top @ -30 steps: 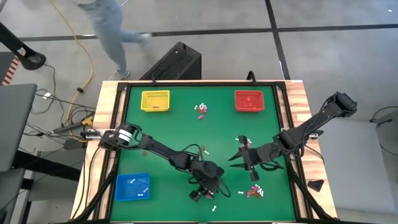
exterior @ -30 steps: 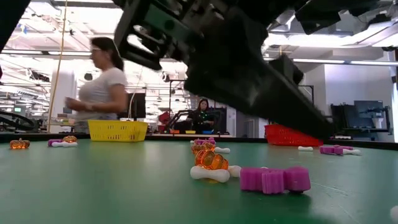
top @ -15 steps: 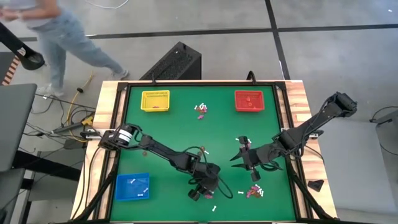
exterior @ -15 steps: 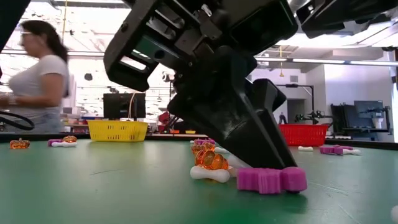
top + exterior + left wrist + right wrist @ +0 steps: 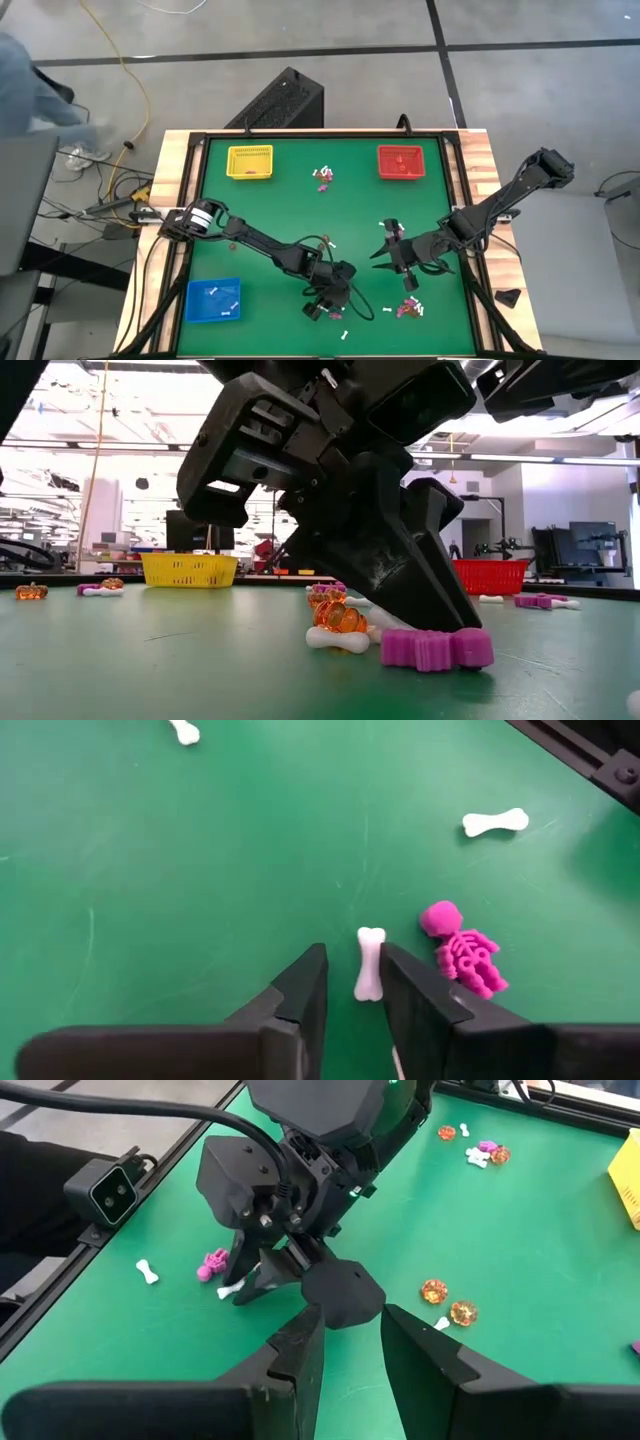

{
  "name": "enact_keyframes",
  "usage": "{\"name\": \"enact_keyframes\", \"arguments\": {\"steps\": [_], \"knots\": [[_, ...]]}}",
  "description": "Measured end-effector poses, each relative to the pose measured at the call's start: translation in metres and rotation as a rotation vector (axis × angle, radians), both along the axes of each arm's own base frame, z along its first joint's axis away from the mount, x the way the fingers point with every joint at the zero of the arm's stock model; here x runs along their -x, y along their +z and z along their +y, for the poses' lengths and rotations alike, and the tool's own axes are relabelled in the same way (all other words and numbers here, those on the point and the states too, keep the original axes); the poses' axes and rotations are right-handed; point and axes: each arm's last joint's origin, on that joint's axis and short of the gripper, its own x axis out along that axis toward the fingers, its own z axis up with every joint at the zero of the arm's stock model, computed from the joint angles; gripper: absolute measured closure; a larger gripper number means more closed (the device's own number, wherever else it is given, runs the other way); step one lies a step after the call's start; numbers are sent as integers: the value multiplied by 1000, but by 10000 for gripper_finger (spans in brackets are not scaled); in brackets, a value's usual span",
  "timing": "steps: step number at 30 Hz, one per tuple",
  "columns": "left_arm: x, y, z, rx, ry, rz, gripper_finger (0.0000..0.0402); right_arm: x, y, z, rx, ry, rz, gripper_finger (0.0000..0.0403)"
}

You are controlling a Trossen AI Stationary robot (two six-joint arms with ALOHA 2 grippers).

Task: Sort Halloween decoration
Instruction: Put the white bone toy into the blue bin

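Closing in: the left gripper (image 5: 352, 982) is down at the green table (image 5: 270, 215), its two dark fingers (image 5: 300, 995) parted just wide enough to straddle a white bone (image 5: 368, 963).
Grip state: the bone lies in the gap between the tips; whether the pads already touch it I cannot tell, so I would not call it pinched.
Long axis: the bone runs lengthwise along the gap, parallel to the fingers, so a squeeze would meet its narrow shaft, which suits a clean pinch.
Close neighbour: a pink skeleton (image 5: 461, 948) lies just beside the bone, outside one finger; it is the thing most likely to be nudged as the jaws narrow.
Farther off: another white bone (image 5: 495, 821) lies well apart toward the table's black edge rail (image 5: 580, 755); an orange pumpkin (image 5: 340, 617) sits near on the low view.
Nearer arm: the left arm is on the piece; the right gripper (image 5: 350, 1342) hangs above the table mid-right, fingers apart and holding nothing.
Open room: bare green mat on the side away from the skeleton.
Trays: blue tray (image 5: 212, 300) near left, already holding white pieces; yellow tray (image 5: 250, 162) and red tray (image 5: 401, 162) at the far side.
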Motion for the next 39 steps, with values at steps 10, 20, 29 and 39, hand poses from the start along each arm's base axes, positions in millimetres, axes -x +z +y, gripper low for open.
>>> {"name": "enact_keyframes", "arguments": {"steps": [10,20,29,39], "knots": [[7,-3,-3,-44,-53,44,368,0,0,0,-2,-1,-1,270],[6,-4,-1,-117,1,33,396,0,0,0,-3,-2,-1,270],[4,12,3,-129,49,-35,400,0,0,0,-3,-2,0,270],[54,91,13,-100,174,186,401,0,-1,0,-20,-12,9,270]]}}
